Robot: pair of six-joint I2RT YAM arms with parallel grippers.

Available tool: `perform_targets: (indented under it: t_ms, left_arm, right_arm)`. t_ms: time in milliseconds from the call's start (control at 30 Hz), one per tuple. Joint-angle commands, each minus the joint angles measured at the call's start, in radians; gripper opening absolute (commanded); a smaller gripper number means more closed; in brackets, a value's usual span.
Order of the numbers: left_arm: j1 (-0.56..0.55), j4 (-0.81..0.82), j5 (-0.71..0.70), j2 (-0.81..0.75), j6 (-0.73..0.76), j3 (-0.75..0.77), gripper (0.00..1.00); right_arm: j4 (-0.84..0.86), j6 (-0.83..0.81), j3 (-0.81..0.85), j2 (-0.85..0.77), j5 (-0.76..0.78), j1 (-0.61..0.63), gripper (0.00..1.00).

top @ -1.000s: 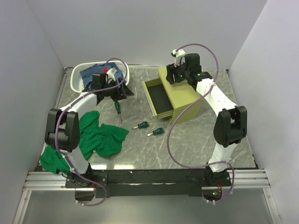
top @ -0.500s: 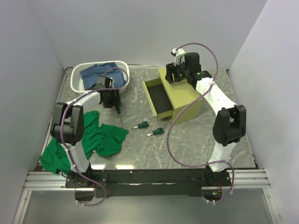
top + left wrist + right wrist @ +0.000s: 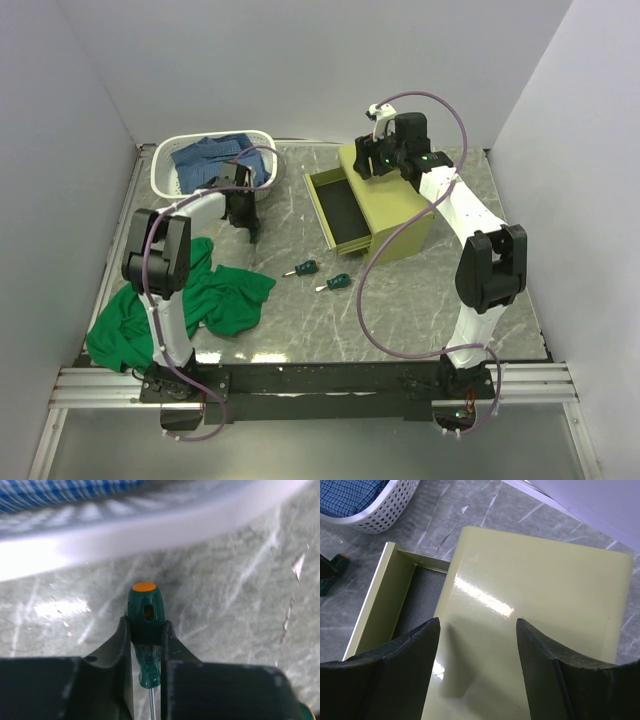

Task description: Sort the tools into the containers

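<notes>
My left gripper [image 3: 146, 632] is shut on the dark-green handle of the long screwdriver [image 3: 145, 607], which lies on the marble table just in front of the white basket [image 3: 150, 527]; its orange cap points at the basket. From above, the left gripper [image 3: 247, 220] hides most of that tool. Two stubby screwdrivers [image 3: 303, 268] [image 3: 338, 283] lie mid-table. The olive-yellow tool chest [image 3: 400, 205] has one drawer [image 3: 340, 208] pulled out and empty. My right gripper [image 3: 477, 627] hangs open over the chest top [image 3: 535, 590], also seen from above [image 3: 372, 160].
The white lattice basket [image 3: 165, 165] at back left holds blue checked cloth [image 3: 205, 155]. A green cloth [image 3: 215, 295] is spread over the left front of the table. Grey walls close the table on three sides.
The left arm swung its gripper down over the long screwdriver by the basket and closed its jaws on the handle. The right arm has stayed still.
</notes>
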Motion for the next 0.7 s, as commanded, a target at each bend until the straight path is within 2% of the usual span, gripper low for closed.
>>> perform_targets:
  t_ms: [0, 100, 233, 567, 667]
  left_arm:
    - [-0.005, -0.036, 0.120, -0.151, 0.014, -0.032, 0.01]
    - [-0.006, -0.004, 0.191, -0.279, -0.015, -0.059, 0.01]
    - [-0.019, 0.088, 0.453, -0.349, -0.070, -0.029, 0.01]
    - [-0.097, 0.300, 0.702, -0.172, -0.277, 0.149, 0.01]
    - [-0.101, 0.437, 0.774, -0.107, -0.384, 0.169, 0.01]
  right_arm:
    - [-0.193, 0.027, -0.052, 0.039, 0.031, -0.026, 0.71]
    - [-0.193, 0.024, -0.051, 0.041, 0.037, -0.029, 0.71]
    - [-0.197, 0.023, -0.046, 0.044, 0.045, -0.038, 0.70]
    - [-0.193, -0.011, -0.063, 0.041, 0.084, -0.041, 0.70]
    - [-0.188, -0.022, -0.069, 0.035, 0.095, -0.041, 0.70]
